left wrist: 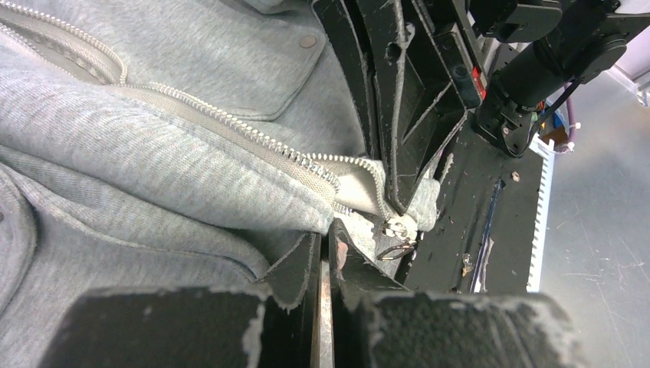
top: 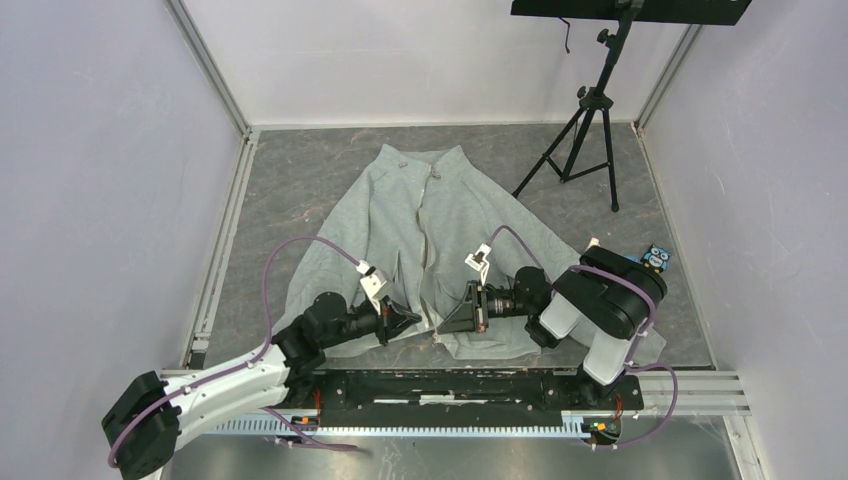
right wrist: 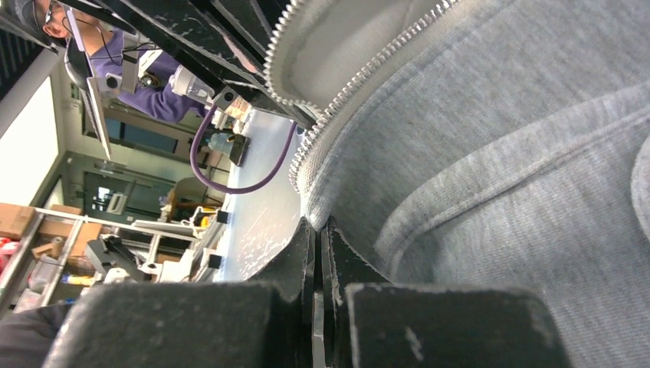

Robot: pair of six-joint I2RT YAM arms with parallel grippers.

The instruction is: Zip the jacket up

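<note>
The large light grey fleece jacket (top: 430, 220) lay front-up on the dark grey counter (top: 300, 180). My left jaws and right jaws were each pressed together, pinching the jacket's bottom edge on either side of its pale zip (left wrist: 230, 126). I think that was to line up the ends.

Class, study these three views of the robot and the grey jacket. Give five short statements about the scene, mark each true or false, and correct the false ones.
1. The jacket lies with its collar away from the arms. True.
2. The zipper is closed up to the collar. False: at the hem the zipper teeth stand apart.
3. The left end effector and the right end effector are both at the hem. True.
4. The left end effector is wide open. False: it is shut, pinching jacket cloth.
5. The tripod stands at the far left. False: it stands at the far right of the table.
</note>
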